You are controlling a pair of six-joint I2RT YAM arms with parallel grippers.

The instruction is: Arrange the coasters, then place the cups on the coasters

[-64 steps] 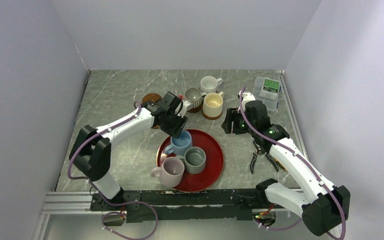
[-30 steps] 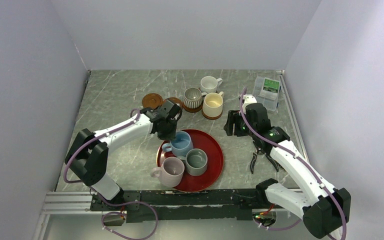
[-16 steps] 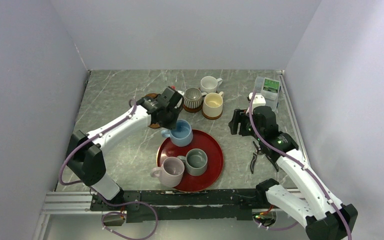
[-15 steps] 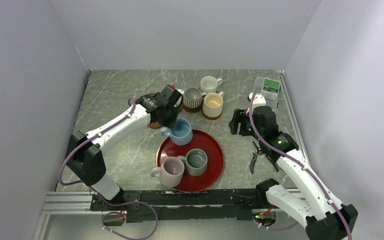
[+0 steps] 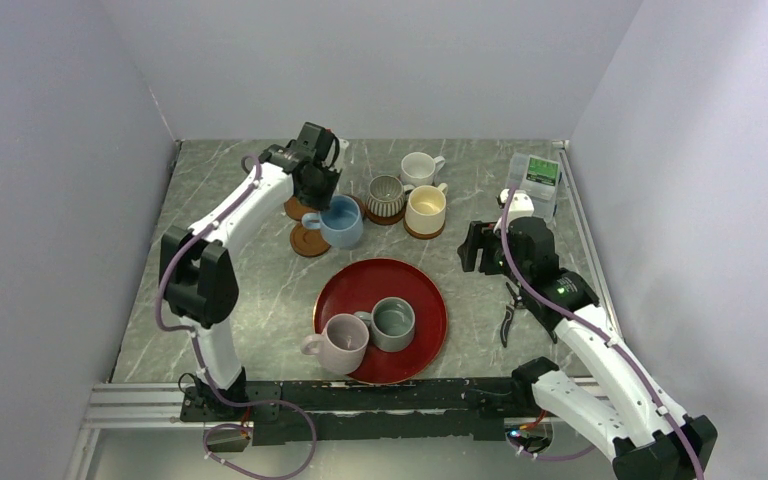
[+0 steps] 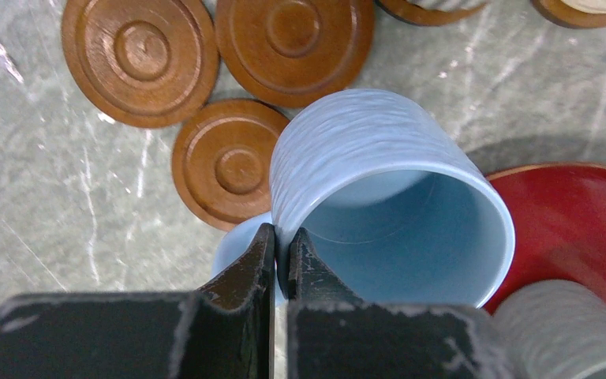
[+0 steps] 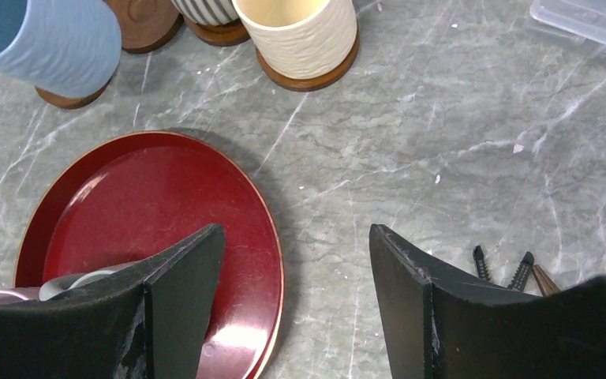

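Note:
My left gripper is shut on the rim of the light blue cup, holding it tilted just above three bare coasters. From above, the blue cup hangs beside one coaster, left of the ribbed cup and the cream cup, which each stand on a coaster. A white cup sits behind them on the table. The lilac cup and grey-green cup stand on the red tray. My right gripper is open over the table right of the tray, holding nothing.
A clear plastic box stands at the back right corner. Black-handled pliers lie on the table right of the tray. Walls close the table in on three sides.
My left arm lifted the blue cup off the red tray and carried it back and left to the coasters. My right gripper drew back toward the right and opened wider.

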